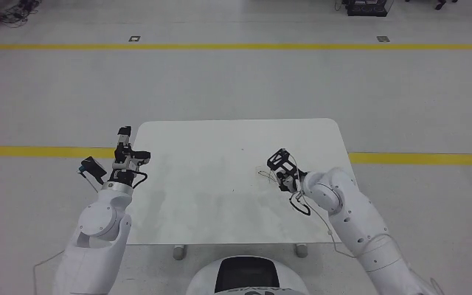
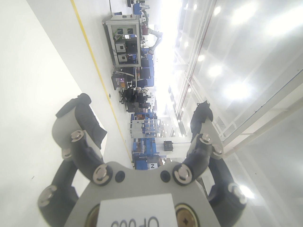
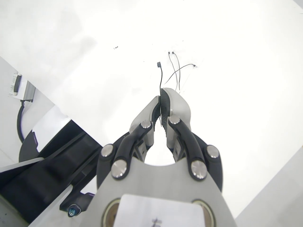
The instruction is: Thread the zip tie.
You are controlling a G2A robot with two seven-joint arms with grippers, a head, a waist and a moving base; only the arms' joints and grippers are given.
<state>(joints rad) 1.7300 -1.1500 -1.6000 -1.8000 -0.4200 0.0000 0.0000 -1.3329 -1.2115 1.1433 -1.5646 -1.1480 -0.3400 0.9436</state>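
Note:
A thin black zip tie (image 3: 161, 76) is pinched between the fingertips of my right gripper (image 3: 161, 93), which is shut on it. The strap sticks out past the tips and ends in its small square head, hanging just above the white table (image 3: 94, 24). Three more black zip ties (image 3: 178, 72) lie crossed on the table just beyond the fingertips. From above, the right gripper (image 1: 280, 161) hovers over the right part of the table. My left gripper (image 2: 143, 102) is open with nothing in it, at the table's left edge (image 1: 125, 151), facing out into the room.
The white table (image 1: 221, 206) is bare across its middle and left side. A tiny dark speck (image 3: 116, 47) lies on the tabletop away from the ties. Grey floor with yellow lines (image 1: 236, 46) surrounds the table.

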